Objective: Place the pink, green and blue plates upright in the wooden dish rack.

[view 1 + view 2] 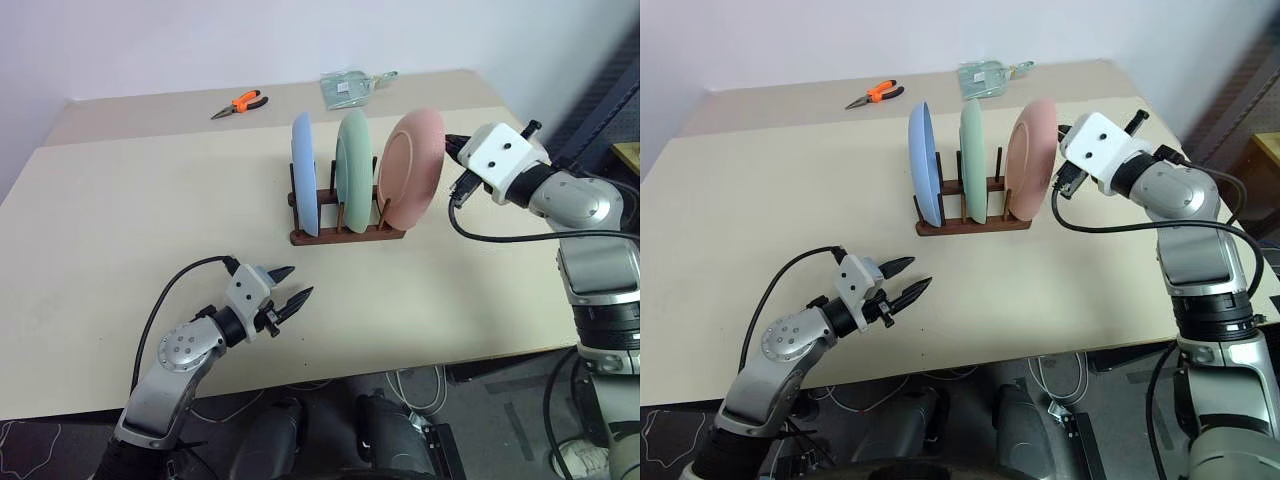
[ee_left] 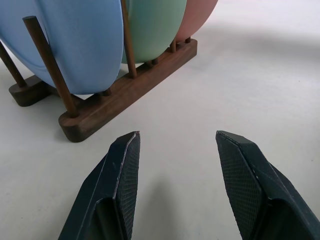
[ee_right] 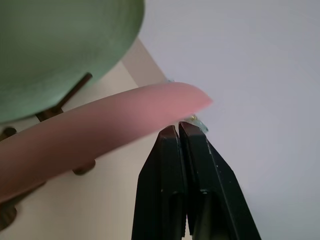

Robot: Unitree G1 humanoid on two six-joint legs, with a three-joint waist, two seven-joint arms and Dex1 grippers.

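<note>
The left gripper [image 1: 290, 292] hovers low over the beige table [image 1: 120, 220], level, its black fingers spread with nothing between them. Ahead stands the small dark brown wooden dish rack [image 1: 345, 235], holding three matte round plates upright: light blue plate [image 1: 304, 172], pale mint green plate [image 1: 353, 165], salmon pink plate [image 1: 410, 168]. The right gripper [image 3: 179, 131], fingers pressed together and empty, sits just beside the pink plate's rim.
</note>
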